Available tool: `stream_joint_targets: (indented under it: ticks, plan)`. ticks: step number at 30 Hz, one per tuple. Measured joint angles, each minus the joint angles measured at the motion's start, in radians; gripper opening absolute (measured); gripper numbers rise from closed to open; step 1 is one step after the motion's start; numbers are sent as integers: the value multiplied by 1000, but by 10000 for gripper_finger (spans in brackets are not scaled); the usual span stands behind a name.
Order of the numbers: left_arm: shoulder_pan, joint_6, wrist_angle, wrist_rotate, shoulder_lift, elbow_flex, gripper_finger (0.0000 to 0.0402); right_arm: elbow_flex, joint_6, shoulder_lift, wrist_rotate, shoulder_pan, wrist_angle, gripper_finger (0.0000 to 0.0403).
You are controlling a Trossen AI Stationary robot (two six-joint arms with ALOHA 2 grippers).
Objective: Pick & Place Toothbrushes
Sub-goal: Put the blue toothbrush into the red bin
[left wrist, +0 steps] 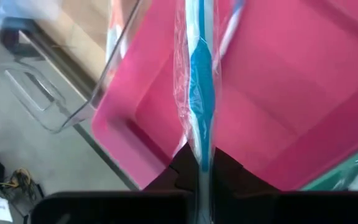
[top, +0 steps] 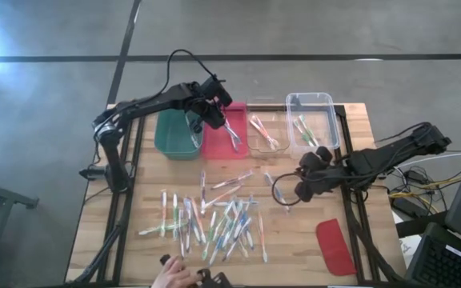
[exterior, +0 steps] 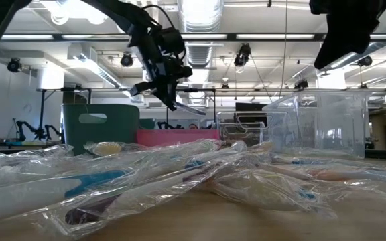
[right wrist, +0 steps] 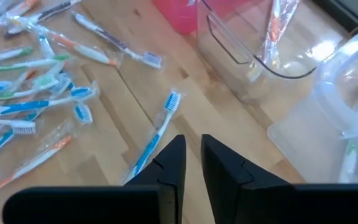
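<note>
the left gripper hangs above the back of the desk, over the pink bin, its fingers clenched on a wrapped blue toothbrush that points down into that bin. just left of the pink bin stands a green bin; to the right of it come two clear bins, the middle clear bin holding a few wrapped brushes and the far clear bin holding some with green accents. in the low view the held brush juts from the fingers above the pink rim.

the scattered toothbrushes lie in a loose heap on the front middle of the desk, wrapped in clear film, with blue, green and orange accents; a person's hand shows at the front edge below them.

further right, the right gripper hovers high over the desk in front of the clear bins, beside a lone blue toothbrush lying on the wood. its fingers stand nearly together with only a narrow gap, and nothing is between them. a flat red lid lies near the front right corner, well apart from the heap.
</note>
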Motion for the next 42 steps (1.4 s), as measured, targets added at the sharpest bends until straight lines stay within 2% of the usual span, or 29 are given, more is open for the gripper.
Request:
stream_joint_targets:
  ticks: [7, 17, 25, 34, 42]
  plan:
    - [33, 40, -34, 32, 63, 54, 17, -54, -22, -62, 7, -1, 3, 69]
    - [54, 41, -49, 90, 163, 54, 20, -81, -43, -119, 109, -3, 2, 90]
    - [54, 16, -32, 68, 222, 54, 23, -82, -42, -120, 122, -3, 3, 74]
    - [52, -80, -12, 73, 193, 54, 70, -82, -39, -120, 128, -3, 6, 52]
    - [49, -125, -12, 61, 188, 54, 118, -82, -39, -120, 128, -3, 6, 69]
